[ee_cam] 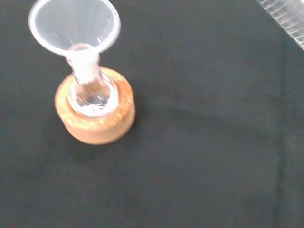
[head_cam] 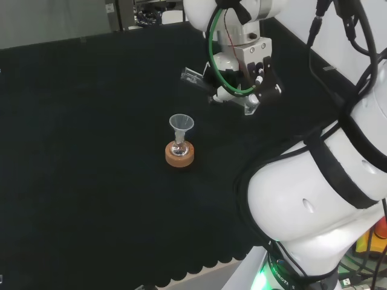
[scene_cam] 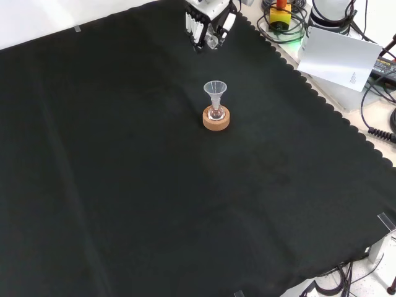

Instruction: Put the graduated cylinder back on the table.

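Hand hangs above the bench, to the right of the flask in the head view, at the far top edge of the cloth in the front view. It looks curled around the cylinder, which sticks out tilted, close to lying flat, toward the head view's left; the clear tube is hard to trace under the fingers, so the exact grip point is a guess. The wrist view catches a ribbed stretch of the cylinder at a corner, clear of the cloth. Below and to the left in the head view: funnel seated in a small flask on a cork ring, well apart from the hand. For the step: rotate the wrist to bring the cylinder upright before descending, base down. Pick a bare patch of cloth on the hand's own side, away from the funnel, since a sweep of the tube's free end could tip it. Lower straight, let the base sit flat, then open the fingers and lift clear vertically. A narrow base on soft cloth will probably wobble, so release only once it's plumb.
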Tool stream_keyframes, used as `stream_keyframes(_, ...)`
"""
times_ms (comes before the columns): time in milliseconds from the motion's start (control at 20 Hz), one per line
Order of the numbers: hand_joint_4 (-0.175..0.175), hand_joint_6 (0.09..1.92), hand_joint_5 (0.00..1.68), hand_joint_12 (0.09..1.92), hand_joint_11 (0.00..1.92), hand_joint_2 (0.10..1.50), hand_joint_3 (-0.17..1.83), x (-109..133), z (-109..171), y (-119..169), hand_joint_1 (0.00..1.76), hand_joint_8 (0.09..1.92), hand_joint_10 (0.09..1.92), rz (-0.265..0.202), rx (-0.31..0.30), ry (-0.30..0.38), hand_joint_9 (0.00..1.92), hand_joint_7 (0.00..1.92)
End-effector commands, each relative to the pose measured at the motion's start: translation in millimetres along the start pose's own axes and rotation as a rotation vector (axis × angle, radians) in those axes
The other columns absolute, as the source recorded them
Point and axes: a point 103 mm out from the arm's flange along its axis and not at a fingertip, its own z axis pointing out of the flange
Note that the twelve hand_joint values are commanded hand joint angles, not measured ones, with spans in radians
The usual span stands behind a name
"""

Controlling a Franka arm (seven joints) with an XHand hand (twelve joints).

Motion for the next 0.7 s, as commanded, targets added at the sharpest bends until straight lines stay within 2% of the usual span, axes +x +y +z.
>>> stream_keyframes(50,-0.175,1.09,0.95,0.74,1.21,1.22,-0.17,0,-3,4,1.15,0.22,0.09,-0.018,-0.069,0.125,1.42,1.28)
stream_keyframes(300,-0.175,1.09,0.95,0.74,1.20,1.22,-0.17,-10,3,21,1.15,0.22,0.09,-0.029,-0.157,0.243,1.42,1.27)
stream_keyframes(550,-0.175,1.09,0.95,0.74,1.20,1.22,-0.17,-36,5,64,1.15,0.22,0.09,-0.077,-0.252,0.337,1.42,1.27)
stream_keyframes(700,-0.175,1.09,0.95,0.74,1.20,1.22,-0.17,-52,8,94,1.15,0.22,0.09,-0.097,-0.282,0.385,1.42,1.27)
